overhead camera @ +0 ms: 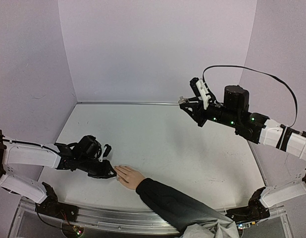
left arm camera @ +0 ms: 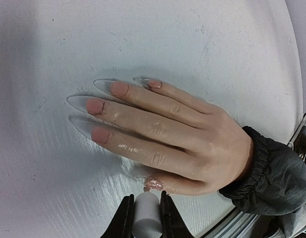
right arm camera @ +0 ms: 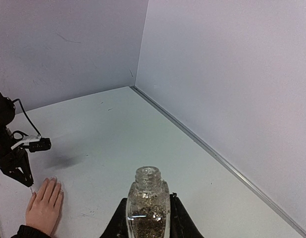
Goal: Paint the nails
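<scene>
The nails [left arm camera: 95, 105] belong to a light-skinned hand [left arm camera: 192, 144] lying palm down near the front edge of the white desk [left arm camera: 192, 39], fingers stretched out flat and close together. Each of the four finger nails shows a pink bed, or pinkish glitter on the little finger, and runs on into a long, clear, pointed tip that rests on the desk surface. The thumb nail [left arm camera: 154, 184], on the side of the hand facing the left wrist camera, is coated in a pinkish glitter. A dark grey sleeve [left arm camera: 277, 173] with a gathered cuff covers the wrist. Just beside the thumb nail sits the end of a white cylindrical handle [left arm camera: 146, 210], pinched between the jaws of the left gripper [left arm camera: 145, 220]; whether anything from it touches the nail cannot be told. In the overhead view the left arm lies low over the desk with its tip right against the hand. Well apart, the right gripper [right arm camera: 148, 225] hangs high over the far right part of the desk, its jaws clamped on a small clear glass bottle [right arm camera: 148, 208] held upright, neck uncapped, with glittery polish inside. Pale lilac walls [right arm camera: 217, 74] enclose the desk.
</scene>
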Action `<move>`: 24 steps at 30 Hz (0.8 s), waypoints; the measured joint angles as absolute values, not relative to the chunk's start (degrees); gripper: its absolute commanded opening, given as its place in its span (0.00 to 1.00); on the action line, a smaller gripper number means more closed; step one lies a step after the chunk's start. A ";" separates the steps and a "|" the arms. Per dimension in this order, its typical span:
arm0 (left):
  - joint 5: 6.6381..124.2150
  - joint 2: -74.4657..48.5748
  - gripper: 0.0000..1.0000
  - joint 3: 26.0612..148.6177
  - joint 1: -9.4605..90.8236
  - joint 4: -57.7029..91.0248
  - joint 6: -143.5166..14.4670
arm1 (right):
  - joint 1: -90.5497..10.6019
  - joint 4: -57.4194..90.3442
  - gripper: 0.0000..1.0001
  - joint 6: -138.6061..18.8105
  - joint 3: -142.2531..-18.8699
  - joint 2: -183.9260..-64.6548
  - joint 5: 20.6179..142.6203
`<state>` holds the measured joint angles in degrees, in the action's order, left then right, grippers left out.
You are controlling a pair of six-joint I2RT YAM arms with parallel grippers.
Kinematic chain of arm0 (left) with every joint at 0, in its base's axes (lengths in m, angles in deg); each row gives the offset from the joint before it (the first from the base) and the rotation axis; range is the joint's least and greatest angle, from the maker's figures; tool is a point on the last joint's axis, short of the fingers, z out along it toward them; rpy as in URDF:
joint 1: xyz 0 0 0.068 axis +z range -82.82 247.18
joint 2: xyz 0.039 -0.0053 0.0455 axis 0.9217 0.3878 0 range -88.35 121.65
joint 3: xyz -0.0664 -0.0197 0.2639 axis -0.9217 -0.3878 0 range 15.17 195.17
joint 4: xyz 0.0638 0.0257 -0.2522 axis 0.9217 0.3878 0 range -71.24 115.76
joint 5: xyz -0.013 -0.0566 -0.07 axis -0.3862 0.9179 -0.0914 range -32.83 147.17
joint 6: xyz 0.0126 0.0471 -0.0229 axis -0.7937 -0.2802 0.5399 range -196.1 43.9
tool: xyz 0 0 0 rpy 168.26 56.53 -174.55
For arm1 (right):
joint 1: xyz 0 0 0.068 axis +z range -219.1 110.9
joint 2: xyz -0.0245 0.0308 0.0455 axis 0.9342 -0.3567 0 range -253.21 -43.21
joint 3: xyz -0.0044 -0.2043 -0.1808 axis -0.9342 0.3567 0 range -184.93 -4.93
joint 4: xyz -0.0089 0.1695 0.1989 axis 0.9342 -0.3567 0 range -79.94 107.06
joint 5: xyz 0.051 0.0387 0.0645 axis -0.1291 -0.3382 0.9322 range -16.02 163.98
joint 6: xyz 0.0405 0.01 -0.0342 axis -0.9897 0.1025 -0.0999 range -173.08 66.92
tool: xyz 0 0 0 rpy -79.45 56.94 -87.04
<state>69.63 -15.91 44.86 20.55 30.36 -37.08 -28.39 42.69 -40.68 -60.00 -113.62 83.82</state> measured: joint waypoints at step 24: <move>69.46 -15.69 0.00 44.86 20.46 28.63 -37.25 | -28.39 42.69 0.00 -40.68 -60.00 -114.28 83.80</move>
<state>69.46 -15.69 44.86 20.46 28.63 -37.25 -28.39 42.69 -40.68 -60.00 -114.28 83.80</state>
